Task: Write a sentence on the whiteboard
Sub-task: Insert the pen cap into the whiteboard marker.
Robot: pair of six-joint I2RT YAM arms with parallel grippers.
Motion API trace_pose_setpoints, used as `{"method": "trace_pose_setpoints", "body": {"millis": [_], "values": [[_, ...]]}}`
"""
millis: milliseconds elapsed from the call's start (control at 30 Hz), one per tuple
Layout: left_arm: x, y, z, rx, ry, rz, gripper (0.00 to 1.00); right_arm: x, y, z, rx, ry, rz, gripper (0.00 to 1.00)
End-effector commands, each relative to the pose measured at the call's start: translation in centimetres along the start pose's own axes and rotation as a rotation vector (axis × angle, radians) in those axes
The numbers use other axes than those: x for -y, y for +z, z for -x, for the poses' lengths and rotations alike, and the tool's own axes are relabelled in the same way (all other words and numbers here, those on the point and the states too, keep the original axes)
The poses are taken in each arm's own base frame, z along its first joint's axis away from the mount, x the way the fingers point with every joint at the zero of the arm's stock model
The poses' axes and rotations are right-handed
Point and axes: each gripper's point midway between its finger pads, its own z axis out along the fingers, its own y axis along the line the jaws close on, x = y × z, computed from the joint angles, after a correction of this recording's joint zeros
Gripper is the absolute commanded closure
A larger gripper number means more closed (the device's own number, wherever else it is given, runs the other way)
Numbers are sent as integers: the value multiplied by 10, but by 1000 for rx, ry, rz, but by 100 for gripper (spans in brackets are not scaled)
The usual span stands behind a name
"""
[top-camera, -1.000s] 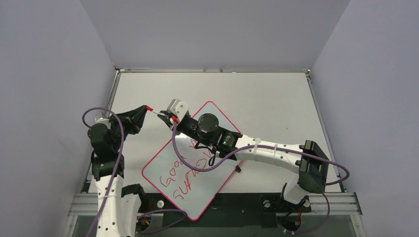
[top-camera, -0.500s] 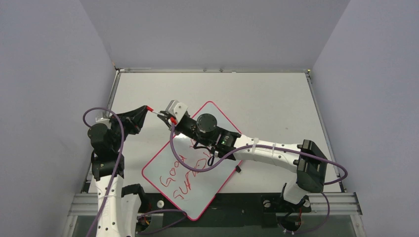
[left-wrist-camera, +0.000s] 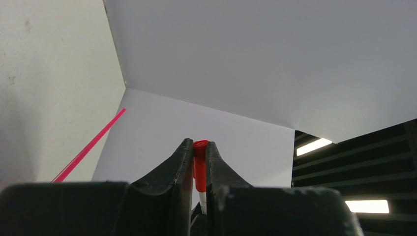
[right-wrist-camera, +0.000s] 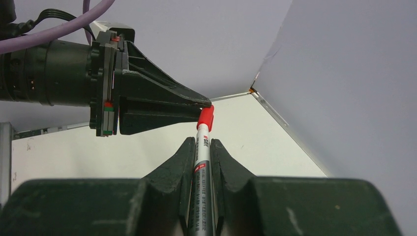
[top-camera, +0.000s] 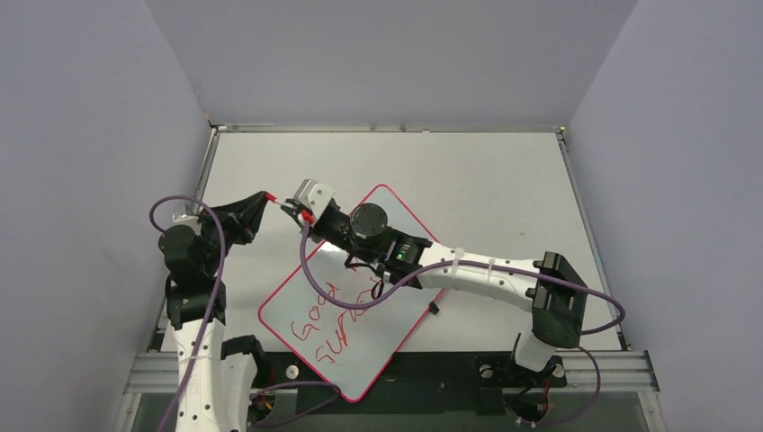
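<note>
Nearest, at front edge of the pale grey worktop, sit both arm bases: L arm on left, R arm on right, each w/ a looping purple cable.

Btwn them lies the large glossy white rectangular whiteboard w/ thin pink-red frame. It's flat on the worktop and turned cornerwise, w/ its near corner reaching over the metal rail at front. The sentence, red marker handwriting in 2 lines, is on the board's near-left half. 1st line reads approx "Good", 2nd starts "SUP". The rest is hidden under R arm, which crosses the board's far half. One small black clip shows at board's right edge, just beside R arm.

Farther out, past board's far-left edge, both jaws meet on one pale-barrelled marker pen w/ printed label.
- R jaws: clenched on the barrel, fingers tight to both sides, no gap seen. The pen points away from the wrist.
- L jaws: almost fully closed, grasping only the pen's red cap, which sits on the barrel end. L wrist view shows the cap wedged btwn black fingertips, w/ a bit of white barrel below. L jaws come at the pen roughly crosswise.
- The two sets of jaws are near but apart, w/ lower cap and a short stretch of barrel exposed btwn them.

Beyond, worktop runs back to plain lavender-grey walls.
</note>
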Motion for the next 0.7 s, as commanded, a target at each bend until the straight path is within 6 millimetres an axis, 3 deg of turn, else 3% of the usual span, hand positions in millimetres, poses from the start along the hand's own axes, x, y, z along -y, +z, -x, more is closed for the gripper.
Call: {"method": "trace_pose_setpoints", "body": {"millis": [0, 667], "values": [[26, -7, -12, -39, 47, -78, 100, 4, 9, 22, 52, -4, -11, 100], [47, -19, -35, -118, 85, -115, 100, 2, 32, 11, 16, -45, 14, 100]]}}
